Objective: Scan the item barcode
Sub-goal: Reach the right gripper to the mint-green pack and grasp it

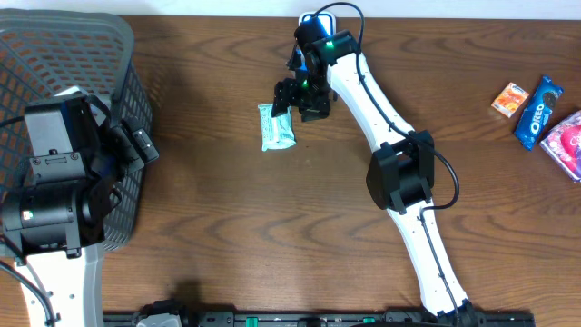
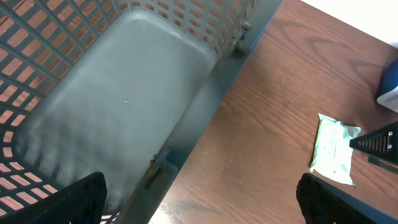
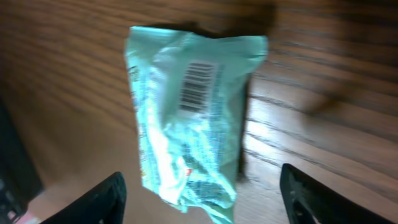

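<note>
The item is a light green crinkled packet [image 1: 277, 129] lying flat on the brown table. Its barcode [image 3: 198, 93] faces up in the right wrist view. My right gripper [image 1: 292, 107] hangs right over the packet's upper end. In its own view the right gripper [image 3: 205, 196] is open, with the packet [image 3: 193, 118] reaching down between the two fingers and a gap on each side. My left gripper [image 1: 138, 147] is at the basket's right side, wide open and holding nothing [image 2: 202, 202]. The packet [image 2: 334, 149] shows at the right of its view.
A grey mesh basket [image 1: 109, 36] fills the far left; its inside [image 2: 186, 25] takes up about the left half of the left wrist view. A blue and white device [image 1: 318, 18] sits at the back edge. An orange box [image 1: 511, 98], a blue Oreo pack [image 1: 537, 111] and a pink packet [image 1: 565, 141] lie at the right.
</note>
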Motion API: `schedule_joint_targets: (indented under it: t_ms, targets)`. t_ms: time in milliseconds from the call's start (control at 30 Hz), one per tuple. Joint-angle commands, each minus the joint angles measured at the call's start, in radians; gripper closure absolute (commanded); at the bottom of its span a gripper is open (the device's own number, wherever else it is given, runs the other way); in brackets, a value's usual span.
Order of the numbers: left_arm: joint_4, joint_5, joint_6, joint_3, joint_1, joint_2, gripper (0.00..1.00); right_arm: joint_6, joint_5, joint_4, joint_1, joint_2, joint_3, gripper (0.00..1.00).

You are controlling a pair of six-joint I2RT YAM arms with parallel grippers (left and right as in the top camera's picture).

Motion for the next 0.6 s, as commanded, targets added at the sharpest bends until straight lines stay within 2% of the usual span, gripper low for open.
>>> schedule_joint_targets:
  t_ms: [0, 67, 267, 367, 433, 467, 533, 567]
  targets:
    - [-0.003, -0.009, -0.005, 0.018, 0.004, 0.001, 0.02, 0.023, 0.065, -0.007, 0.010, -0.001, 0.005, 0.30]
    - [-0.003, -0.009, -0.005, 0.018, 0.004, 0.001, 0.02, 0.023, 0.066, -0.003, 0.015, 0.006, 0.004, 0.34]
    - [-0.003, -0.009, -0.005, 0.018, 0.004, 0.001, 0.02, 0.024, 0.062, 0.026, 0.045, 0.053, 0.004, 0.35]
    - [-0.003, -0.009, -0.005, 0.018, 0.004, 0.001, 0.02, 0.024, 0.055, 0.053, 0.065, 0.083, 0.004, 0.40]
    - [-0.003, -0.009, -0.005, 0.018, 0.004, 0.001, 0.02, 0.024, 0.055, 0.059, 0.077, 0.097, 0.004, 0.54]
    - [-0.003, -0.009, -0.005, 0.018, 0.004, 0.001, 0.02, 0.024, 0.056, 0.060, 0.081, 0.098, 0.004, 0.67]
    - [-0.003, -0.009, -0.005, 0.018, 0.004, 0.001, 0.02, 0.023, 0.059, 0.066, 0.087, 0.102, 0.004, 0.83]
    - [-0.003, -0.009, -0.005, 0.018, 0.004, 0.001, 0.02, 0.023, 0.060, 0.070, 0.088, 0.102, 0.004, 0.99]
